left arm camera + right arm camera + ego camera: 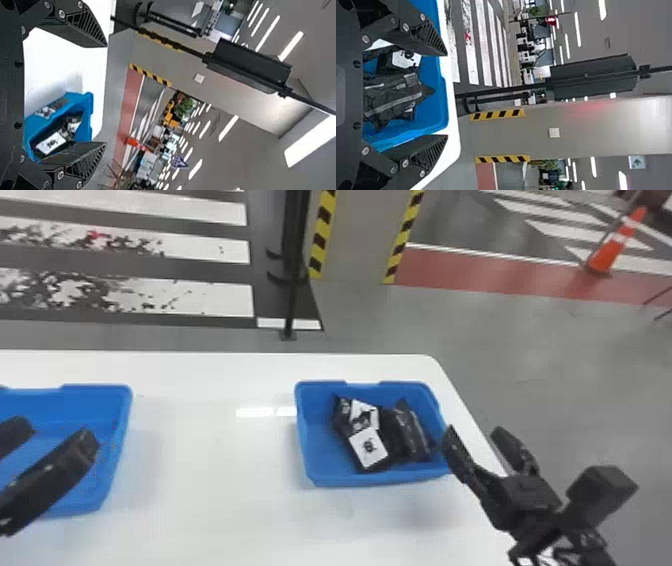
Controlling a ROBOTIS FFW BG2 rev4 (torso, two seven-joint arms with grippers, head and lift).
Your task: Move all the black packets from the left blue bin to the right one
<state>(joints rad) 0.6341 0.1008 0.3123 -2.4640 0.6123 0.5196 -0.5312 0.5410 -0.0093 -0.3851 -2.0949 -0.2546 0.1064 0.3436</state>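
My left gripper [56, 432] stands open above the left blue bin [107, 470], hiding part of its inside. At the right edge of the table, just right of the right blue bin [312, 460], is my right gripper [474, 432], also open. Several black packets [414, 430] lie bunched inside the right bin, some with white labels. In the left wrist view, the left gripper [106, 95] has nothing between its fingers, and the right bin [88, 114] with packets [49, 142] shows beyond. The right wrist view has the right gripper [447, 95] spread, with dark packets [395, 97] in the bin [441, 107].
Both bins rest on a white table [215, 490], a wide stretch of tabletop between them. Behind it stand a black pole [295, 280] and a pillar [357, 235] with yellow-black striped edges. An orange cone [615, 242] is on the floor at the far right.
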